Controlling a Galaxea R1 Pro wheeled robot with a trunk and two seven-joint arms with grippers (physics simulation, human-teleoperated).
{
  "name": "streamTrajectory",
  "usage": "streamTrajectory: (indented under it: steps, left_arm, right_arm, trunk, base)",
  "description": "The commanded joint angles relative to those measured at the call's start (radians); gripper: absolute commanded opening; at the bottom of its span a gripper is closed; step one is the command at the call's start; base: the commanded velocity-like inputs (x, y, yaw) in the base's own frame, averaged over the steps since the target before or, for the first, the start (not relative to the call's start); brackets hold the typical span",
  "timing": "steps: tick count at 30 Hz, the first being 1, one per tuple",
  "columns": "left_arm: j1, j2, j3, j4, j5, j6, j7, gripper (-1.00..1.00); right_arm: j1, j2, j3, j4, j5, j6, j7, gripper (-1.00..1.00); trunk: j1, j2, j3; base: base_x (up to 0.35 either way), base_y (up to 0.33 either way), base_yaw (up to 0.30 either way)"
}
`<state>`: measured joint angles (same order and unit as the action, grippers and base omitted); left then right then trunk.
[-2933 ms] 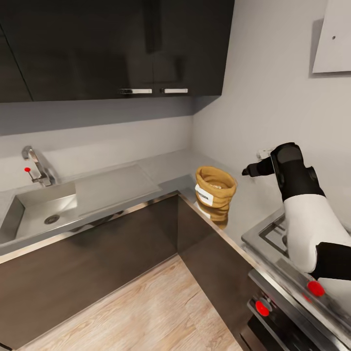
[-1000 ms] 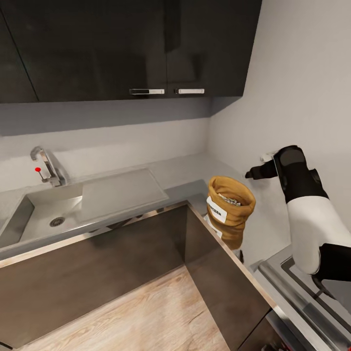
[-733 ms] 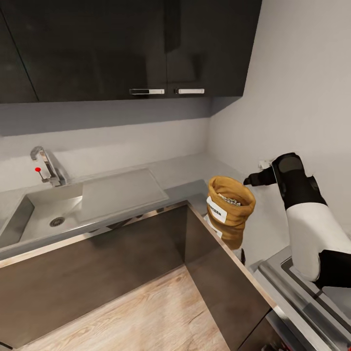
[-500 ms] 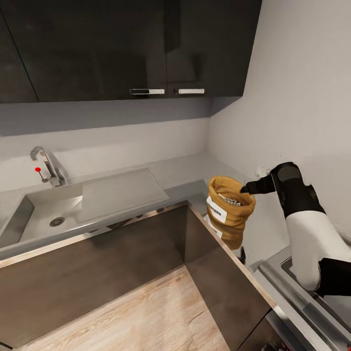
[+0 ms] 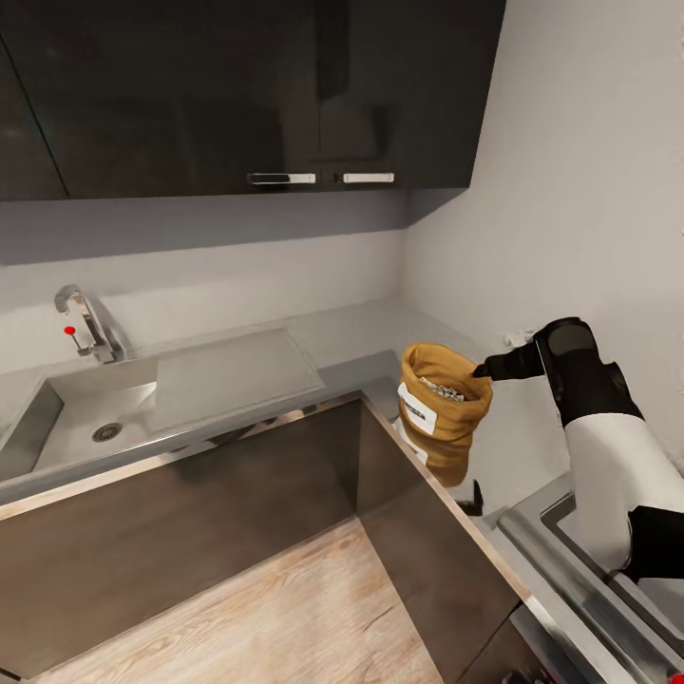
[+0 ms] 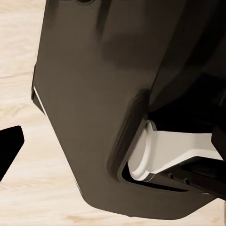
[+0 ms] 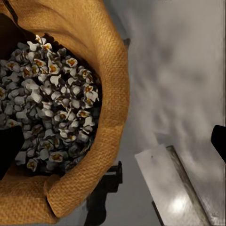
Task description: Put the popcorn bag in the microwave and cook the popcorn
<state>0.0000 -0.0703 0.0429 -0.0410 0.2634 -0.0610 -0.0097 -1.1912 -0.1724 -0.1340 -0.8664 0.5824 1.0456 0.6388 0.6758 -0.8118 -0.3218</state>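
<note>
Popcorn bag [image 5: 441, 395]: upright at counter [image 5: 356, 337] inner corner edge; right end effector [image 5: 483, 370] spread wide, straddling its far rim.

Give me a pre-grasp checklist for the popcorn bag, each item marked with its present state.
1. Popcorn bag upright on the countertop: ok, it stands near the counter's inner corner with its mouth up.
2. Popcorn contained: ok, the kernels sit below the rolled rim, none seen spilled.
3. Right gripper lined up with the bag: ok, its tip is at the rim on the wall side.
4. Right gripper open enough to straddle the rim: ok, the right wrist view shows one dark fingertip inside the bag over the kernels and the other outside the rim.
5. Rim actually gripped: not ok, nothing is clamped yet.
6. Left gripper state: cannot tell.
</note>
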Motion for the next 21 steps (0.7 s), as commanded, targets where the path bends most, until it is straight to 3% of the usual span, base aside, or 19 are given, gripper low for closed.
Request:
streamTrajectory:
  steps: [1, 21]
  left_arm:
    - [0.0, 0.0, 0.004, 0.0, 0.003, -0.003, -0.001, 1.0]
    - [0.0, 0.001, 0.005, -0.002, 0.004, -0.003, -0.001, 1.0]
  right_arm:
    - [-0.001, 0.0, -0.001, -0.002, 0.011, 0.002, 0.01, 1.0]
    - [-0.001, 0.001, -0.003, -0.006, 0.009, 0.002, 0.007, 1.0]
  trunk:
    - [0.0, -0.001, -0.001]
    - [0.0, -0.001, -0.001]
  base:
    - [0.0, -0.1, 0.0]
    - [0.02, -0.027, 0.0]
